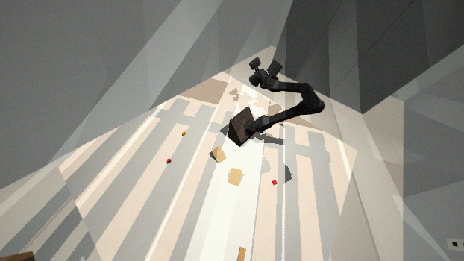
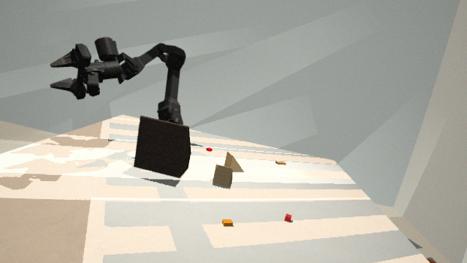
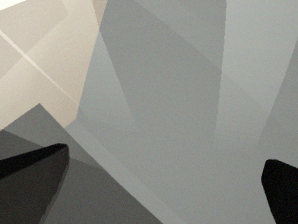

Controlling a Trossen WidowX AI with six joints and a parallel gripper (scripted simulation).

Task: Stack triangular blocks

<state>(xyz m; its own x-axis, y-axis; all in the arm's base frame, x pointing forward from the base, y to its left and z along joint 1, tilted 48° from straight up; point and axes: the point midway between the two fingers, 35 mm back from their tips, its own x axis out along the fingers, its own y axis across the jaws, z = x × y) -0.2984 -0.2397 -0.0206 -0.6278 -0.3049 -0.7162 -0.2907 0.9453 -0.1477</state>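
Note:
Two tan triangular blocks lie on the table, a little apart. One block (image 1: 218, 154) is nearer the arm's base and the other block (image 1: 235, 176) is farther out. In the exterior view the pair shows as one block (image 2: 223, 176) in front of the other block (image 2: 233, 162). My gripper (image 1: 265, 68) (image 2: 61, 71) (image 3: 168, 164) is open and empty. It is raised high above the table behind the arm's base, far from both blocks. The wrist view shows only my fingertips, the walls and part of a pale beige surface.
A dark box (image 1: 239, 128) (image 2: 162, 150) stands at the arm's foot. Small red cubes (image 1: 168, 160) (image 1: 274, 182) (image 2: 287, 217) and small orange pieces (image 1: 183, 133) (image 2: 227, 222) (image 2: 280, 162) lie scattered on the table. A tan piece (image 1: 242, 254) lies near the front edge.

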